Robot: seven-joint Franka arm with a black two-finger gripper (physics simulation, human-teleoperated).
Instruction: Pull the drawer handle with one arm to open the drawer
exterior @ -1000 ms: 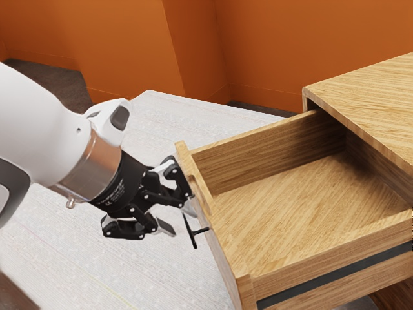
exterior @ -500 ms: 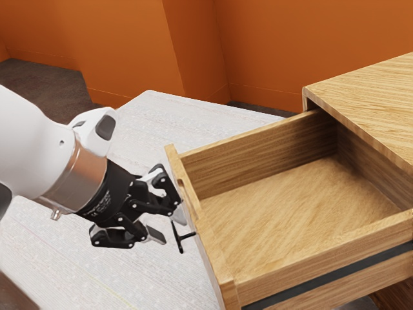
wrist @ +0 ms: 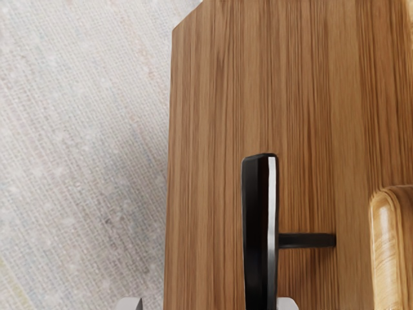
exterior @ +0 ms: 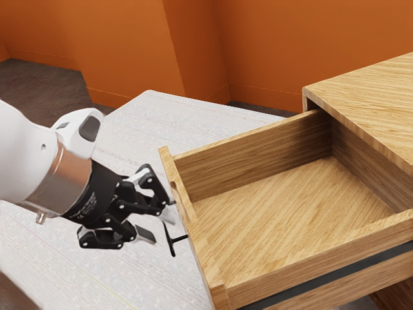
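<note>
We see the drawer (exterior: 187, 210) drawn far out of the wooden cabinet (exterior: 368, 97), so that its floor and inner walls lie in plain view. The black handle (exterior: 172, 242) stands off the drawer's front on a short stem. The claw (exterior: 161, 227) sits just in front of the drawer, at the handle, on the end of the white arm (exterior: 39, 168). From the wrist, the handle (wrist: 259, 232) runs as a dark bar across the drawer's front (wrist: 213, 161). One finger (wrist: 287, 303) lies against the bar and the other finger (wrist: 131, 303) stands clear of it. So the claw is spread, not clamped. The grey table (exterior: 129, 129) lies beneath the drawer.
</note>
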